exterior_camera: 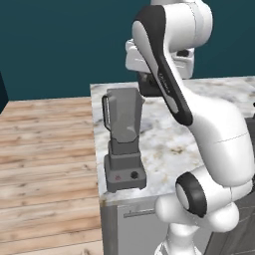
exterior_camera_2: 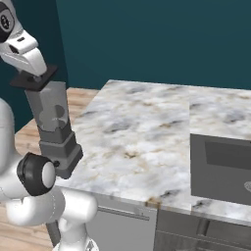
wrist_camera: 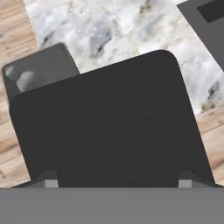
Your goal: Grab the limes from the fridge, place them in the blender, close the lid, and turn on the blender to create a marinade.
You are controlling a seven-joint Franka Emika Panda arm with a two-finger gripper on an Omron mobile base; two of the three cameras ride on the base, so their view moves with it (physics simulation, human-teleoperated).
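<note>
Black and flat, the lid (exterior_camera_2: 33, 80) sits clamped in my hand (exterior_camera_2: 35, 74), tilted just above the open rim of the blender (exterior_camera: 123, 141). In the hand view the lid (wrist_camera: 111, 131) covers nearly all I see, with the blender's grey jar (wrist_camera: 37, 70) showing past its far left corner. The blender stands at the near left corner of the marble bench (exterior_camera_2: 147, 137), close to both edges. To the right the bench lies bare as far as the sunken sink (exterior_camera_2: 223, 169).
</note>
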